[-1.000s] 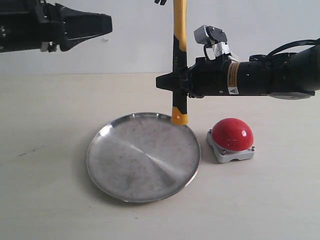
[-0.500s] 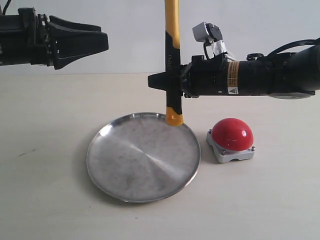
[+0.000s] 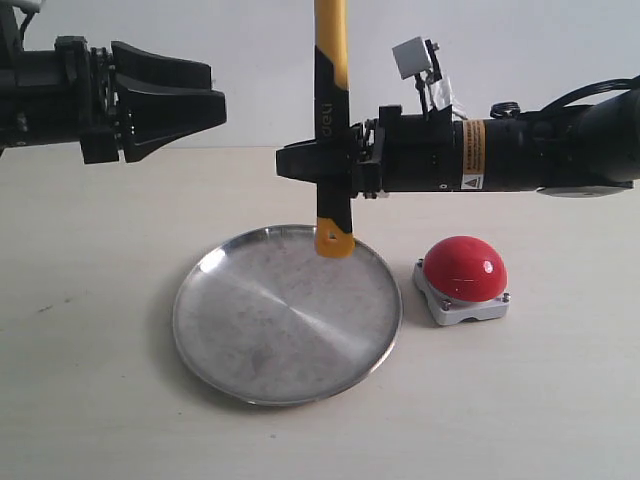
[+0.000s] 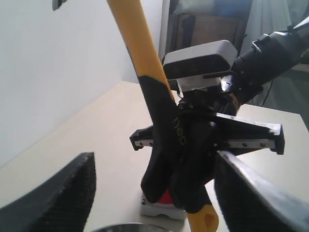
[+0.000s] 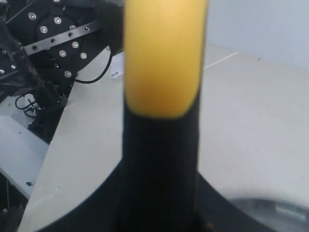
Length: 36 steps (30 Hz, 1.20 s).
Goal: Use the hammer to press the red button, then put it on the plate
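- The right gripper point(image 3: 312, 164) is clamped on the black grip of the hammer point(image 3: 331, 95), which stands upright between its jaws. The head rises above them, out of the exterior view.
- Below the jaws, the hammer's yellow end point(image 3: 335, 243) hangs just over the far rim of the plate point(image 3: 200, 320), apparently not touching it.
- The red button point(image 3: 464, 268) sits on the table point(image 3: 90, 400) below and behind the right jaws, under the forearm and just beside the plate. Whether it has been pressed cannot be told.
- The left gripper point(image 3: 214, 92) holds nothing. Its jaws stand wide apart, pointed at the hammer, somewhat higher than the right jaws but clear of them.
- The step in hand looks like either a handover or laying the hammer on the plate.
- For laying it down, the handle should tilt toward flat and come to rest inside the rim before the jaws part. Released upright, the top-heavy tool would likely topple.
- For a handover, the left jaws should close on the handle above or below the right jaws, never on them, and the right jaws should open only after that grip is firm.
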Each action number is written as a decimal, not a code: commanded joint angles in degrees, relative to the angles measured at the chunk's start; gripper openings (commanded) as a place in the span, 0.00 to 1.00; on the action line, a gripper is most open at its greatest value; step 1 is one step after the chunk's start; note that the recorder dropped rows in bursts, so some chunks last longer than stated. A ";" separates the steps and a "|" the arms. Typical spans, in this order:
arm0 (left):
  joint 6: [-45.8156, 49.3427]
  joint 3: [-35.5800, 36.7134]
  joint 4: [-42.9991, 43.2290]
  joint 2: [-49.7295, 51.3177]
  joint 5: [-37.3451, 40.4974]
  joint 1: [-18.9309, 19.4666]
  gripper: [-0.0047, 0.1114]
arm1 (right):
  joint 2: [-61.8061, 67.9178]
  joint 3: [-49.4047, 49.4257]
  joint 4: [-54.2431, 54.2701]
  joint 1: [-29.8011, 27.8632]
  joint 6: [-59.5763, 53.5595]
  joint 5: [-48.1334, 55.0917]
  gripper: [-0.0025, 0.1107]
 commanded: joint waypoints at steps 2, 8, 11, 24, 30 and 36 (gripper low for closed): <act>0.05 -0.51 -0.95 0.48 0.45 -0.52 0.62 | -1.25 -0.47 0.18 -0.02 -2.74 -2.94 0.02; 0.17 -0.51 -0.95 0.48 0.45 -2.40 0.62 | -1.25 -0.47 -1.19 -0.02 -4.02 -2.94 0.02; 0.17 -0.51 -0.95 0.48 0.45 -3.88 0.62 | -1.25 -0.47 -2.80 1.12 -6.33 -2.94 0.02; 0.17 -0.51 -0.95 0.48 0.45 -6.78 0.62 | -1.25 -0.47 -0.96 6.13 -9.59 -2.94 0.02; -0.07 -0.51 -0.95 0.55 0.45 -7.86 0.62 | -1.25 -0.47 0.30 6.13 -10.37 -2.94 0.02; 0.23 -0.51 -0.95 0.55 0.45 -11.42 0.62 | -1.25 -0.47 0.85 6.28 -10.37 -2.94 0.02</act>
